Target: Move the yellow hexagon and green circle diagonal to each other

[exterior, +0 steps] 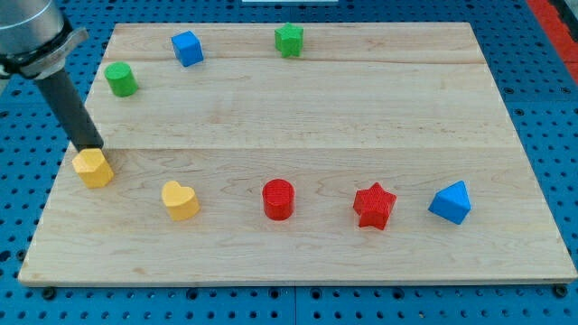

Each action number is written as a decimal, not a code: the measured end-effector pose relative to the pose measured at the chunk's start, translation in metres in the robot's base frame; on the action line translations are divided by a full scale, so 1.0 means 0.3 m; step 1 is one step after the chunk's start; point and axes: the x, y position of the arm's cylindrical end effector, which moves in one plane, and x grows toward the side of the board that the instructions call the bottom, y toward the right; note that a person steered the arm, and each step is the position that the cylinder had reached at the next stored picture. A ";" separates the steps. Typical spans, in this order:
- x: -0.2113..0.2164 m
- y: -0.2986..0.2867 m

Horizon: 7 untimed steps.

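The yellow hexagon point(93, 168) lies near the board's left edge, in the lower half. The green circle point(120, 78) stands at the upper left, well above the hexagon and slightly to its right. My tip point(89, 147) is at the hexagon's upper edge, touching or almost touching it. The dark rod slants up to the view's left from there.
A blue cube point(187, 48) and a green star point(289, 40) sit along the top. A yellow heart point(180, 199), a red cylinder point(278, 199), a red star point(374, 206) and a blue triangle point(451, 201) line the lower half. The wooden board point(361, 117) lies on a blue pegboard.
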 end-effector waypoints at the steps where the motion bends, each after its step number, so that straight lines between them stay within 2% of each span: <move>1: 0.074 0.000; 2: -0.005 0.022; 3: 0.029 0.149; 4: 0.133 0.000; 5: 0.136 0.000; 6: 0.173 -0.168; 7: 0.238 -0.167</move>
